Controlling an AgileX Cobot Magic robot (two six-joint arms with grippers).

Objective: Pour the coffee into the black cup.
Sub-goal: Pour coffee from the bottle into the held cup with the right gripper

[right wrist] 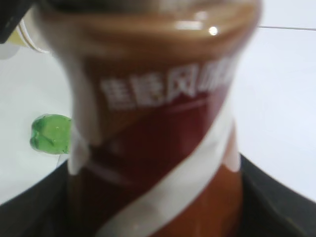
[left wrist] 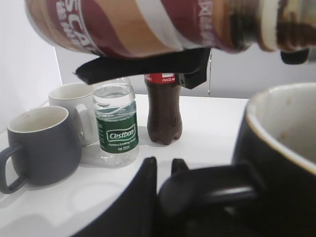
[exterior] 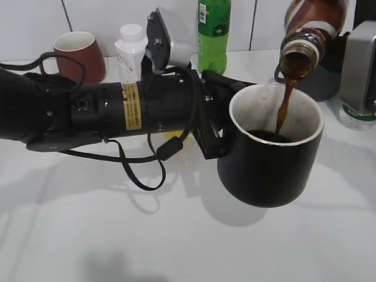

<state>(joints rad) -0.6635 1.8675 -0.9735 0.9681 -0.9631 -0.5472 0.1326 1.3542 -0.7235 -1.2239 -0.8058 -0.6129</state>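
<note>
The black cup [exterior: 270, 168] hangs above the table, held by its handle [left wrist: 207, 190] in my shut left gripper [exterior: 216, 136]. Its white inside holds dark coffee. The coffee bottle [exterior: 311, 23], with a brown, white and red label, is tilted mouth-down over the cup. A brown stream [exterior: 287, 102] runs from its mouth into the cup. My right gripper [exterior: 351, 9] is shut on the bottle at the top right. The bottle fills the right wrist view [right wrist: 158, 123] and crosses the top of the left wrist view [left wrist: 148, 24].
At the back stand a dark red mug [exterior: 78, 55], a white bottle [exterior: 131, 51] and a green soda bottle [exterior: 214, 30]. The left wrist view shows a dark grey mug [left wrist: 42, 145], a white mug [left wrist: 74, 106], a clear water bottle [left wrist: 116, 123] and a cola bottle [left wrist: 163, 108].
</note>
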